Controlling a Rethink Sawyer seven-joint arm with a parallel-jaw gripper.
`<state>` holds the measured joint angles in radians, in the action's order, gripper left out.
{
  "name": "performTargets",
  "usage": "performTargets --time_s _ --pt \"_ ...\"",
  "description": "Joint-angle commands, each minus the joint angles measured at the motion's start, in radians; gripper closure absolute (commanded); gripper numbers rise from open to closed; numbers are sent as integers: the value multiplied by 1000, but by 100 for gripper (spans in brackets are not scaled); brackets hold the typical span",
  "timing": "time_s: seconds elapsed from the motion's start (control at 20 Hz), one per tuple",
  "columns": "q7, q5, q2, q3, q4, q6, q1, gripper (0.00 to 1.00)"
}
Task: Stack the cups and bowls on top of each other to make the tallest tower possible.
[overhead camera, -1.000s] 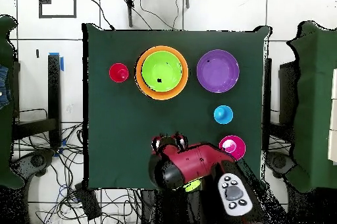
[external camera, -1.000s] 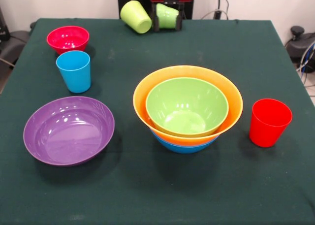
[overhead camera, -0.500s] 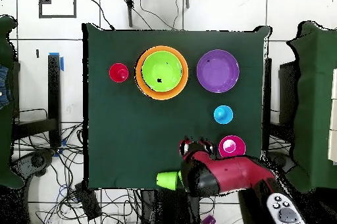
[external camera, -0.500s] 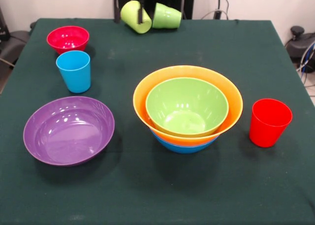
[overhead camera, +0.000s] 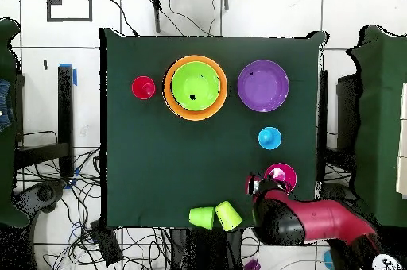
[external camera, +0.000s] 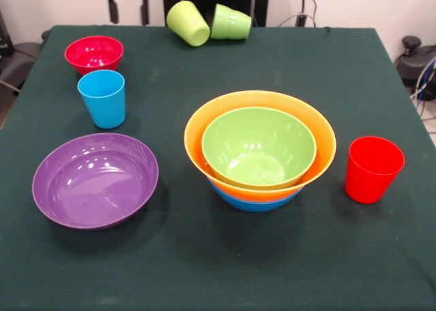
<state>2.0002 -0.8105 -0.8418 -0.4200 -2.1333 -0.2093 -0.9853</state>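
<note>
My gripper (external camera: 127,3) hangs open and empty at the table's far left edge, just behind the small red bowl (external camera: 94,52). In the overhead view the gripper (overhead camera: 263,182) sits beside the red bowl (overhead camera: 280,176). The yellow-green cup (external camera: 189,23) and the green cup (external camera: 230,22) lie on their sides, touching, at the far edge. The sky blue cup (external camera: 102,98) and the red cup (external camera: 373,168) stand upright. The tower (external camera: 259,148) is a green bowl inside the orange bowl, on the blue bowl (external camera: 251,203). A purple bowl (external camera: 95,180) sits at the near left.
The dark green table (external camera: 204,270) drops off just behind the two lying cups. In the overhead view the red arm (overhead camera: 310,223) reaches in from the bottom right, beyond the table edge. Cables lie on the floor around the table.
My gripper has moved left along the far edge in the front view, from around the green cup, past the yellow-green cup, to behind the red bowl. The cups and bowls have stayed put.
</note>
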Motion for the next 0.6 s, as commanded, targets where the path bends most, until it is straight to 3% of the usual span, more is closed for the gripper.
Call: performTargets --time_s 0.05,0.35,0.6 --pt "-508 -93 136 -254 109 -246 -118 0" --pt "-587 -125 235 -319 162 -282 -140 0" --pt "-585 -124 298 -317 197 -285 -132 0"
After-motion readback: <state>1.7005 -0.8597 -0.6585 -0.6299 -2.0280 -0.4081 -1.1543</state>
